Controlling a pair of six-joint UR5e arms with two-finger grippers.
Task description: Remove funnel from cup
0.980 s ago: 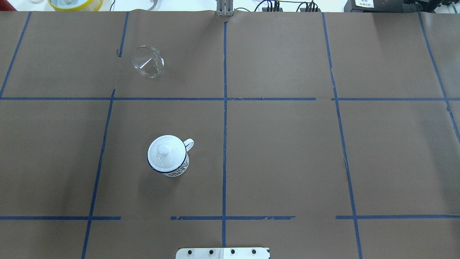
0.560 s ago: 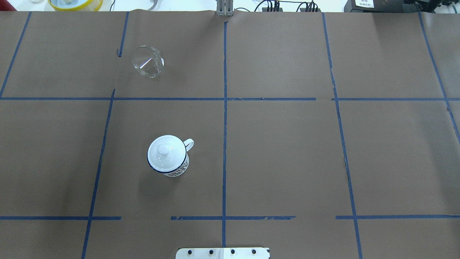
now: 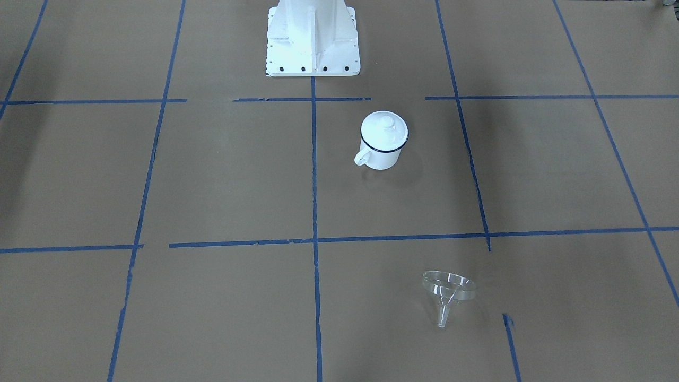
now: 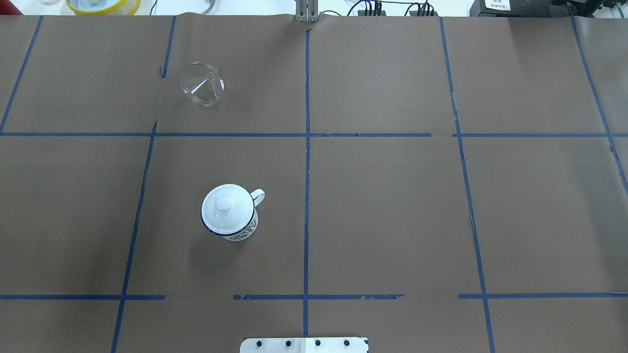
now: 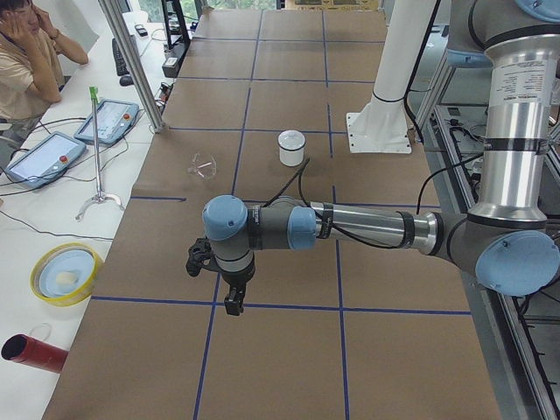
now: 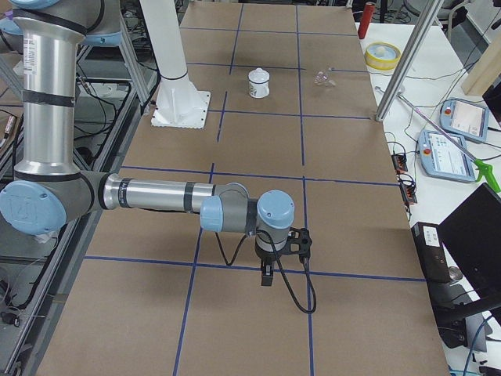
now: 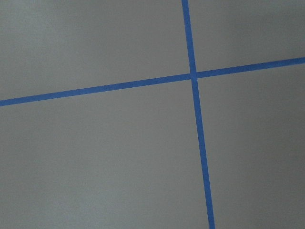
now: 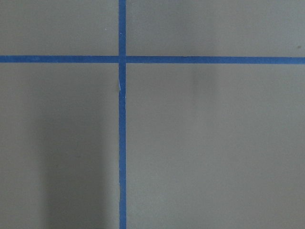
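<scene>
Two grippers are shown only in the side views, so the spread of either pair of jaws cannot be told. The left gripper (image 5: 230, 304) is seen hanging from the near arm over the brown paper table cover (image 5: 289, 350), pointing down just above a line of blue tape (image 5: 280, 307). Its wrist view is filled by paper and a crossing of tape lines alone. The small clear transparent funnel (image 4: 201, 90) with a wide cone and thin stem is found lying on its side on the paper in the far left part of the overhead view, out of the cup and well apart from it. From the left gripper it is separated by more than one taped square (image 5: 203, 164). The white enamel cup (image 4: 234, 226) with a dark blue rim is stood upright nearer the white robot base (image 3: 312, 42), its loop handle turned towards the table's middle, and it is covered by a round white knobbed lid (image 4: 225, 208). The right gripper (image 6: 268, 278) is seen at the table's other end, pointing down over a tape line, with cup (image 6: 258, 84) and funnel (image 6: 322, 78) both far from it.
</scene>
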